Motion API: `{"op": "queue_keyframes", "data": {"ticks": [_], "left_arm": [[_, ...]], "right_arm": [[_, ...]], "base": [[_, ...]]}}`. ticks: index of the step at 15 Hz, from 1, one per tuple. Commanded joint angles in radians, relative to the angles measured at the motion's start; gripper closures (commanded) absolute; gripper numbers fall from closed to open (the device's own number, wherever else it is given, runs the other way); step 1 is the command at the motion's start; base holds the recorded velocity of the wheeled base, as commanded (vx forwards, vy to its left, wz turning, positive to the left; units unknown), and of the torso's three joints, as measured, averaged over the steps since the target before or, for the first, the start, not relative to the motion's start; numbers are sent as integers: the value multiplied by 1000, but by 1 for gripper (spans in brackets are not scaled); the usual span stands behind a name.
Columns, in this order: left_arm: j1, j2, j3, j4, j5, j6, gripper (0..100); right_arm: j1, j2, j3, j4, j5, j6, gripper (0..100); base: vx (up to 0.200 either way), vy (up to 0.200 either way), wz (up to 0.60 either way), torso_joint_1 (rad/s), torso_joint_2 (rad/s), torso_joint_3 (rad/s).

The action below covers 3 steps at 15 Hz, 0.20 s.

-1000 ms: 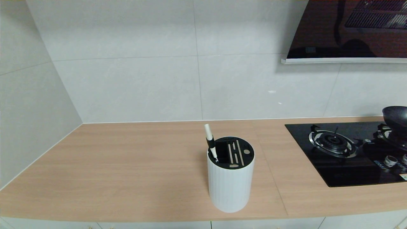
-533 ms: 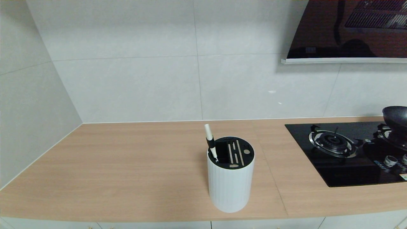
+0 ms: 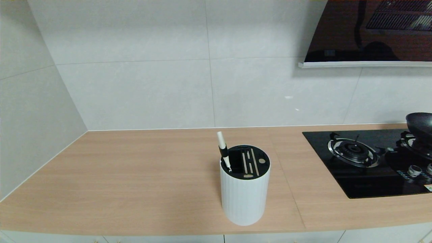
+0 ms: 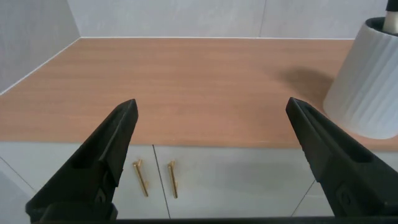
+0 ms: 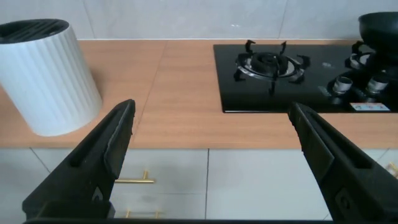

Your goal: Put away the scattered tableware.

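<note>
A white ribbed utensil holder [image 3: 244,189] with a black slotted top stands near the front edge of the wooden counter [image 3: 135,175]. One utensil with a white and black handle [image 3: 222,148] sticks up from its left side. The holder also appears in the left wrist view [image 4: 367,81] and the right wrist view [image 5: 46,78]. My left gripper [image 4: 211,155] is open, held low in front of the counter edge, left of the holder. My right gripper [image 5: 211,155] is open too, low before the counter edge, right of the holder. Neither holds anything.
A black gas hob [image 3: 368,162] with burners and knobs lies at the right; a dark pan [image 3: 420,123] sits on its far burner. A range hood [image 3: 368,33] hangs above. Tiled walls close the back and left. Cabinet doors with gold handles [image 4: 155,177] are below the counter.
</note>
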Motion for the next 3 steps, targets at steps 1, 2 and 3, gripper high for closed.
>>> {"op": "queue_keyframes", "data": {"ticks": [1,2,3], "left_arm": [[0,3,0,0,1,-1,0],[0,2,0,0,1,-1,0],[0,2,0,0,1,-1,0]], "right_arm": [[1,1,0,1,0,0,0],[1,1,0,1,0,0,0],[1,1,0,1,-2,3,0]], "base": [[0,0,0,0,0,0],[0,0,0,0,0,0],[0,0,0,0,0,0]]}}
